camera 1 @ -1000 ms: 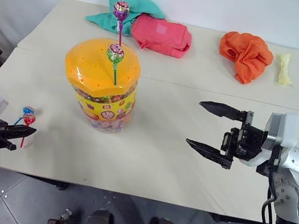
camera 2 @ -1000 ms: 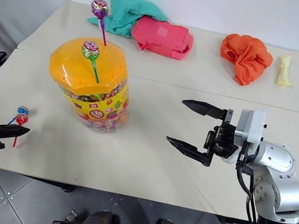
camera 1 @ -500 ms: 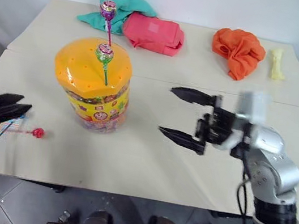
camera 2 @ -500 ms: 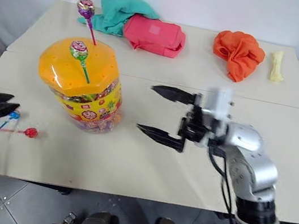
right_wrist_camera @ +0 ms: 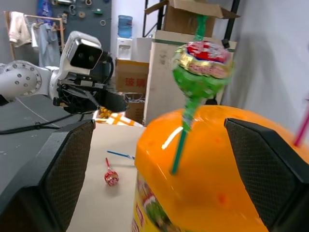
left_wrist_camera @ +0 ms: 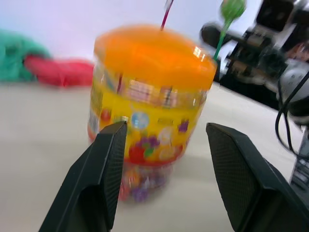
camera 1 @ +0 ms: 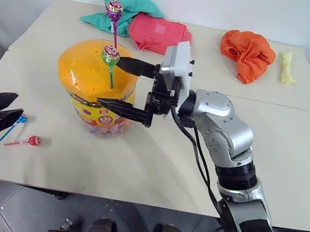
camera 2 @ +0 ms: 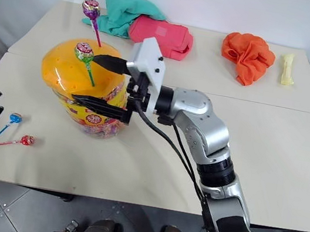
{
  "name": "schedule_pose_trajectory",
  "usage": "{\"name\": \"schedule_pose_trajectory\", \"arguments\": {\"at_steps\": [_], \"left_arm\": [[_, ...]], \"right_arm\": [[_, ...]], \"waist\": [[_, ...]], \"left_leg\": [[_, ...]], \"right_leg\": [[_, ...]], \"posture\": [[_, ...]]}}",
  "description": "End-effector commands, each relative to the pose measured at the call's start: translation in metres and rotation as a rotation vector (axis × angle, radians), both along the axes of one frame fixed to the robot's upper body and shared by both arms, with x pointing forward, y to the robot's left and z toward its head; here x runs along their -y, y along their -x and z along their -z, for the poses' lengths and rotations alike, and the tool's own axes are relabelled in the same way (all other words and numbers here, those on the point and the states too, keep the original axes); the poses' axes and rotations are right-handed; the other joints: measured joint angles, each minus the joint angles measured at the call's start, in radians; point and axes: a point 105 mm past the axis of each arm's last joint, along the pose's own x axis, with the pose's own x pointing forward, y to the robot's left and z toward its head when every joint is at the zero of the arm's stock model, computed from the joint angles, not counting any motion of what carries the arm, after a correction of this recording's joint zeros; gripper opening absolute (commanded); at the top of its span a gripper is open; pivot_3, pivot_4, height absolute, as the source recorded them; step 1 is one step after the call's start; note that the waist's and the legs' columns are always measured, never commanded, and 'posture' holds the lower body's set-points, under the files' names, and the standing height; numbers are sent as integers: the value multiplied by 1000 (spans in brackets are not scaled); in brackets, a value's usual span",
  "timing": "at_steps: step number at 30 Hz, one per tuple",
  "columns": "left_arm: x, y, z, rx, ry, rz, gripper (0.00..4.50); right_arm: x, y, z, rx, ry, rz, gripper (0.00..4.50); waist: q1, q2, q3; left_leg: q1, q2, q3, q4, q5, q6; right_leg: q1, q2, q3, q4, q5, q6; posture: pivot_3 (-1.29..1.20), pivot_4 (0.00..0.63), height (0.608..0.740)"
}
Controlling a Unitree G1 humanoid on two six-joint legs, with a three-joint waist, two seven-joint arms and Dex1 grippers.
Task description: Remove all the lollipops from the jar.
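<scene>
Standing in the orange-lidded jar point(camera 1: 99, 86): two lollipops point(camera 1: 110, 56).

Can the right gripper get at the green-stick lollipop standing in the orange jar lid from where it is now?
Probably yes: the right gripper is open beside the green-stick lollipop, nothing between them.

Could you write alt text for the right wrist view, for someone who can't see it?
A green-stick lollipop in a shiny wrapper stands in the glossy orange lid of a clear plastic jar, framed by the right claw's open black fingers. Beyond, a red lollipop lies on the beige table.
</scene>
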Motion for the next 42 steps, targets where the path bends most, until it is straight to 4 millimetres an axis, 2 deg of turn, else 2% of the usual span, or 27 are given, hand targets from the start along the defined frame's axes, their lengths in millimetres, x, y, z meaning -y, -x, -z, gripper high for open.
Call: {"name": "schedule_pose_trajectory", "arguments": {"at_steps": [1, 6, 11, 12, 14, 17, 19, 21, 23, 25, 28, 32, 33, 35, 37, 39, 42], "left_arm": [[10, 2, -13, 70, -25, 21, 2831], [19, 2, -24, 123, -16, 54, 2831], [26, -1, -33, 150, -21, 78, 2831], [27, -2, -33, 149, -26, 86, 2831], [30, -4, -34, 152, -35, 101, 2831], [37, -6, -32, 137, -62, 142, 2831], [42, -6, -29, 121, -86, 166, 2831], [47, -5, -24, 101, -120, 199, 2831], [53, -3, -16, 59, -163, 242, 2831], [58, -1, -4, 10, -231, 281, 2831], [59, 0, 5, -19, -279, 303, 2831], [60, -5, 6, -11, -276, 301, 2831], [60, -6, 5, -9, -273, 301, 2831], [61, -8, 5, -8, -270, 303, 2831], [61, -8, 4, -9, -268, 301, 2831], [59, -7, 2, -9, -265, 288, 2831], [53, -7, -5, 7, -224, 248, 2831]], "right_arm": [[-8, 8, -9, 45, -8, -31, 3544], [-11, 8, -13, 47, -34, -55, 1794], [-2, 5, -24, 64, -111, -73, 62], [3, 5, -31, 69, -154, -80, 22], [18, 5, -44, 84, -231, -95, 22], [53, 2, -64, 91, -331, -89, 22], [71, -2, -69, 81, -349, -59, 22], [93, -13, -65, 58, -300, 35, 22], [131, -35, -35, 56, -93, 254, 22], [180, -55, 10, 2, 171, 495, 22], [230, -55, 65, -56, 430, 661, 22], [269, -46, 121, -142, 623, 787, 22], [277, -46, 132, -161, 657, 820, 22], [283, -47, 143, -189, 669, 840, 515], [283, -46, 145, -205, 653, 828, 1071], [279, -44, 140, -199, 631, 786, 1715], [262, -38, 114, -160, 501, 657, 2814]], "waist": [[-2, 0, 0], [-7, 0, 0], [-11, 0, 0], [-11, 0, 0], [-11, 0, 0], [-8, 0, 0], [-5, 0, 0], [-6, 0, 0], [1, 0, 0], [13, 0, 0], [21, 0, 0], [3, 3, 2], [0, 3, 2], [-3, 4, 2], [-1, 4, 2], [5, 4, 2], [7, 4, 2]], "left_leg": [[0, 0, 0, 0, 0, 0], [0, 0, -1, 0, 0, 0], [0, 0, -1, -1, 0, 0], [0, 0, -1, -1, 0, 0], [0, 0, -2, -1, 0, 0], [0, -1, -2, -1, 0, 0], [0, -1, -3, -1, 0, 0], [0, -1, -2, -1, 0, 0], [0, -1, -2, -1, 0, 0], [0, -1, -2, -1, -1, 1], [-1, -3, 7, -3, -2, 4], [-1, 0, 12, -3, -2, 3], [0, 1, 12, -2, -2, 3], [1, 2, 13, -2, -2, 3], [1, 2, 13, -2, -2, 3], [1, 2, 12, -1, -2, 3], [1, 2, 11, -1, -2, 3]], "right_leg": [[0, 0, 0, 0, 0, 0], [0, 0, 0, 0, 0, 0], [0, 0, 0, 0, 0, 0], [0, 0, 0, 0, 0, 0], [0, 0, -1, 0, 0, 0], [1, 0, -1, 0, 0, 0], [1, 0, -1, 0, 0, 0], [1, 0, 0, 0, 0, 0], [1, 0, 0, -1, 0, 0], [2, 0, 0, -2, 0, 0], [4, -1, 0, -10, 0, 0], [3, 0, 1, -16, 0, 0], [3, 1, 1, -15, 0, 0], [3, 1, 3, -15, 0, 0], [3, 1, 3, -14, 0, 0], [2, 0, 3, -14, 0, 0], [3, 0, 3, -14, 0, 0]], "posture": [[0, 150, 740], [0, 150, 740], [0, 150, 740], [0, 150, 740], [0, 150, 740], [0, 150, 740], [0, 150, 740], [0, 150, 740], [0, 150, 740], [0, 150, 740], [0, 150, 740], [0, 150, 740], [0, 150, 740], [0, 150, 740], [0, 150, 740], [0, 150, 740], [0, 150, 740]]}}
